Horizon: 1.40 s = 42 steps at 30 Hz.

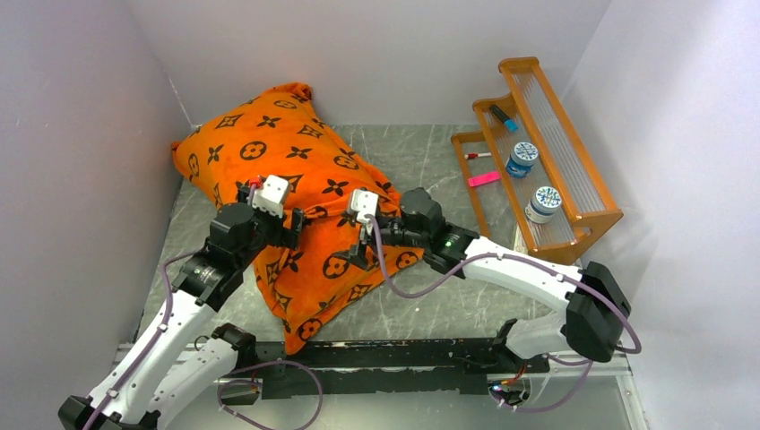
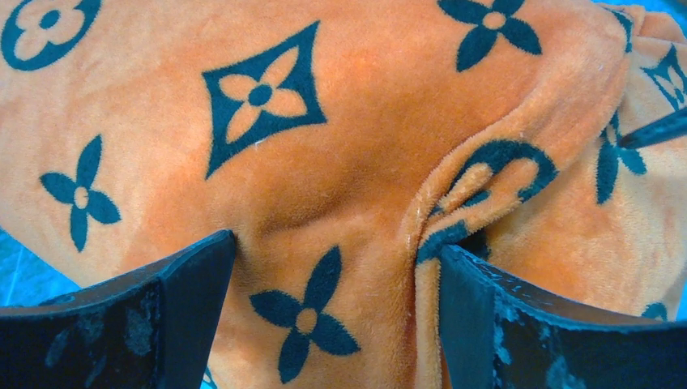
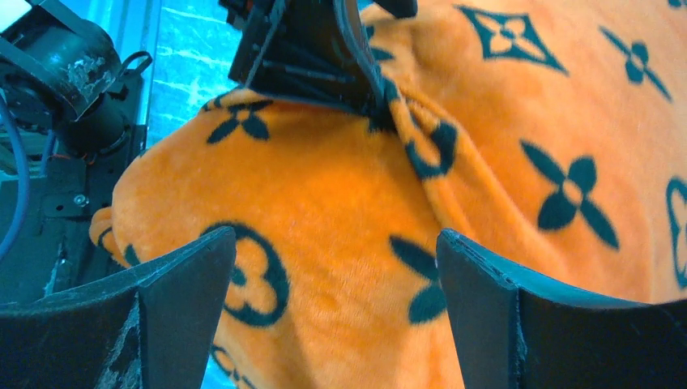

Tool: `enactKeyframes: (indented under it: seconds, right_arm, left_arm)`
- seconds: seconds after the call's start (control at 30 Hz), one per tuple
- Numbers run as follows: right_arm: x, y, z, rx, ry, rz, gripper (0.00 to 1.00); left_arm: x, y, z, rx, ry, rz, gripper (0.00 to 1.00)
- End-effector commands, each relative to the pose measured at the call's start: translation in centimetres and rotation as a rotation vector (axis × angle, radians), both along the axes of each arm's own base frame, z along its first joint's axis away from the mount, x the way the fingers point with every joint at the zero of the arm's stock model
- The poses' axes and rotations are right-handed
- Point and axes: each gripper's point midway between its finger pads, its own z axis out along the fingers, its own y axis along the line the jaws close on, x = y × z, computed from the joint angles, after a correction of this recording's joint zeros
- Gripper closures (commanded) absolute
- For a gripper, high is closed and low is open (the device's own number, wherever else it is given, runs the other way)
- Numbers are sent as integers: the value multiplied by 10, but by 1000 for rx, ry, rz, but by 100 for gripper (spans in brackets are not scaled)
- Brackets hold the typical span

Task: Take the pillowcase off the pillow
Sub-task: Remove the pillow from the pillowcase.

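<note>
Here the pillowcase lies on the table, left of centre and stuffed full. The pillow is wholly inside it, and no white shows in any view. Its long axis runs on a slant from the far left of the table towards the near middle. A bunch of cloth sits at the far end, but I cannot tell whether that is the open mouth.

Both arms are over the near half of the bundle. The left arm reaches in from the near left with the left jaws wide open. In the left wrist view they straddle a raised fold of the plush. The finger on the right of that view just touches the fold's edge, and nothing is pinched. The right arm comes in from the right, and the right jaws are likewise wide open over the cloth, holding nothing. The two pairs sit just beside each other, the left at the fabric and the right still farther off it.

The step in hand looks like the first grip. The cloth lies directly between the left pair of fingers, so closing on the loose fold should catch the cover without the pillow. The pull would then best follow the long axis, towards whichever end proves open.
</note>
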Motion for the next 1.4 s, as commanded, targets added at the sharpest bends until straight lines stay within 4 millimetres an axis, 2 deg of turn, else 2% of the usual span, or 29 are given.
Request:
enactKeyframes:
  seconds: [0.0,0.3,0.53,0.63,0.77,0.87,1.0,1.13,1.37]
  right_arm:
    - [-3,19,19,-7,-102,118,5]
    - [-12,44,11,-72,-98,256,7]
    - [-6,56,10,-101,-138,265,8]
    - [5,60,9,-113,-167,236,8]
    - [32,62,-10,-181,-197,133,7]
    - [44,59,-30,-264,-186,93,8]
    - [47,54,-40,-287,-183,65,8]
    - [37,47,-45,-321,-145,93,30]
    - [14,20,-60,-363,-67,99,91]
  left_arm:
    - [2,-3,0,-36,-3,-15,11]
    - [2,-6,-11,-40,40,-37,13]
    - [5,-3,-15,-36,51,-21,15]
    - [5,-1,-15,-36,52,-17,15]
    - [5,0,-16,-35,55,-14,16]
    - [5,0,-17,-34,57,-14,16]
    - [5,0,-17,-35,57,-14,16]
    - [6,0,-19,-31,62,-9,15]
    - [7,1,-24,-22,78,-2,15]
